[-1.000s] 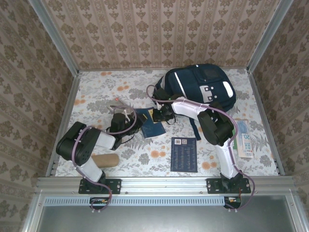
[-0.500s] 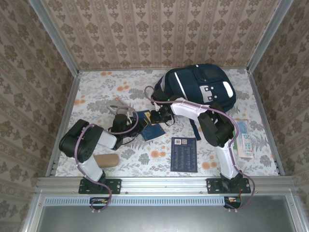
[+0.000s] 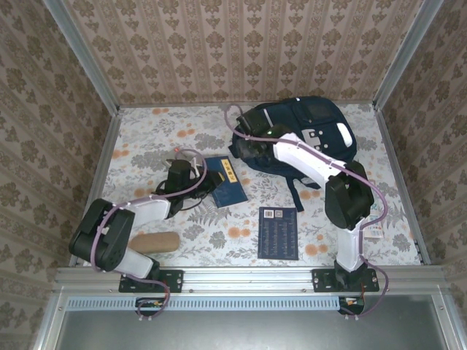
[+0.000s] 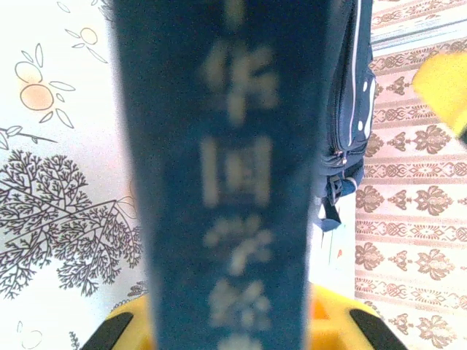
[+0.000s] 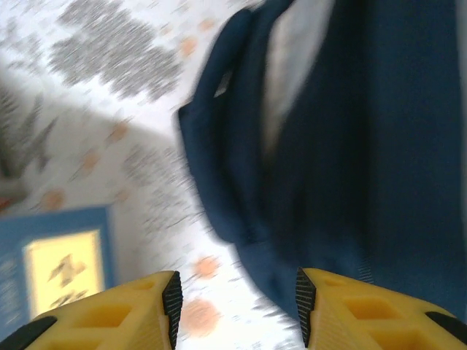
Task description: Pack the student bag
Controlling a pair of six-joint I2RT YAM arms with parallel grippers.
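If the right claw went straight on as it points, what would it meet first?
Most likely the student bag: its navy edge lies just ahead of the right claw, though blur leaves depth unclear.

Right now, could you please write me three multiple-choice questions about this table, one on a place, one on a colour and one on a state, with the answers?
1. Where does the tan roll lie?
A. At the near edge of the table, beside the left arm
B. On top of the student bag
C. Against the far wall

2. What colour is the student bag?
A. Red
B. Green
C. Navy blue

3. What are the left fingers doing?
A. Standing open with nothing between them
B. Closed on the blue book
C. Closed on the tan roll

Answers:
1 A, since the top view shows the roll close to the left arm's base.
2 C, since the fabric is dark blue with a thin white stripe.
3 B, since the left wrist view shows the book's spine rising between the yellow fingers.
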